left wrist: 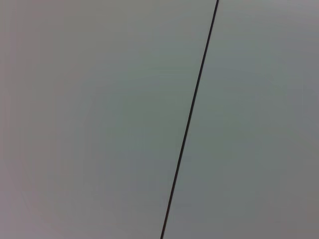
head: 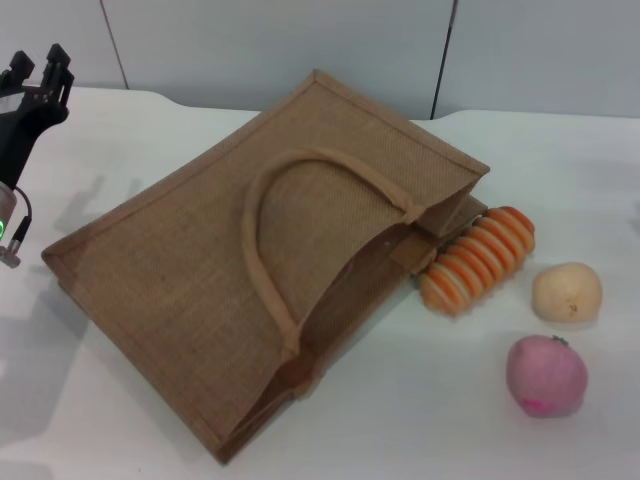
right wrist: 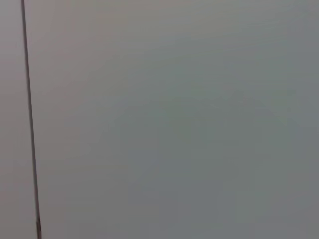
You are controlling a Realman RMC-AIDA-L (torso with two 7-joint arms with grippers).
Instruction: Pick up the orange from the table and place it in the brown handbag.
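The peach (head: 546, 375), a round pinkish-red fruit with a small stem dimple, lies on the white table (head: 560, 170) at the near right. The brown handbag (head: 200, 270), a woven jute tote, lies flat in the middle with its handle (head: 262, 250) on top and its mouth facing the near right. My left gripper (head: 38, 68) is raised at the far left, well away from the bag and the peach, open and empty. My right gripper is out of view. Both wrist views show only a grey wall.
A ribbed orange-and-cream item (head: 477, 260) lies against the bag's right side. A pale beige round fruit (head: 567, 292) sits just right of it, behind the peach. Grey wall panels (head: 300, 40) stand behind the table.
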